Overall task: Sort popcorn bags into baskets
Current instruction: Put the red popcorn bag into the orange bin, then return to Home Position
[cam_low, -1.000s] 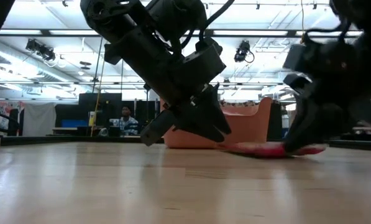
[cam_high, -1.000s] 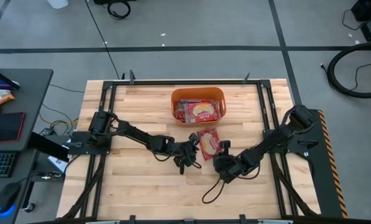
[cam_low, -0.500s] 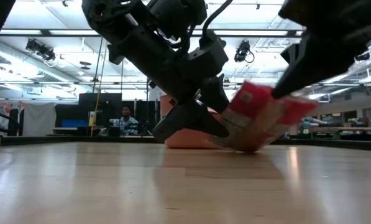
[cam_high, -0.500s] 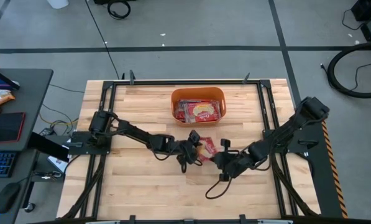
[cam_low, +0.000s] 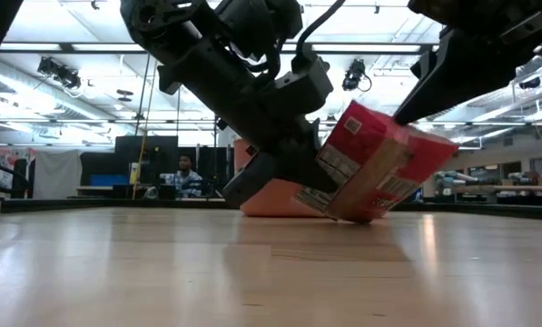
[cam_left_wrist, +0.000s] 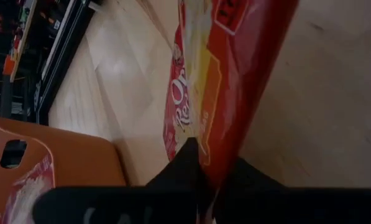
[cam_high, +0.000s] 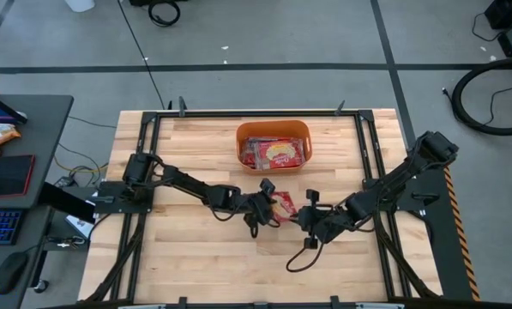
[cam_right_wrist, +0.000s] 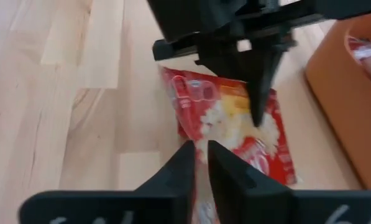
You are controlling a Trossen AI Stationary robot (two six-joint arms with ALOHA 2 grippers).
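Note:
One red popcorn bag [cam_high: 285,203] sits tilted between my two grippers at mid-table. Its white label side faces the low view [cam_low: 370,173] and its yellow picture side shows in the wrist views [cam_left_wrist: 197,93] [cam_right_wrist: 235,118]. My left gripper [cam_high: 271,206] is shut on its left side and my right gripper [cam_high: 305,215] on its right. The orange basket [cam_high: 273,126] stands just beyond, toward the far edge, with several bags lying in it [cam_high: 273,153]. My left gripper [cam_left_wrist: 216,180] pinches the bag's left edge [cam_left_wrist: 219,158] between its two fingers, coming slanting down from the table's left. The bag stands tilted in the hold. My right gripper [cam_right_wrist: 202,168] pinches the bag's raised right end [cam_low: 425,136], coming from the table's right and above. That end is lifted, and the bag's lower edge [cam_low: 357,218] is at the table; whether it touches I cannot tell.
A dark cable loop [cam_high: 297,257] hangs from the right arm. The basket's wall [cam_right_wrist: 353,106] is close beyond the bag. Bare wood shows toward the near and left sides [cam_high: 187,249]. A person sits far off in the room [cam_low: 185,173].
The bag lay flat on the table a second ago; my right gripper has raised its right end, tipping it up on its lower edge. My right gripper has moved up. My left gripper has closed on the bag's left edge and taken hold.

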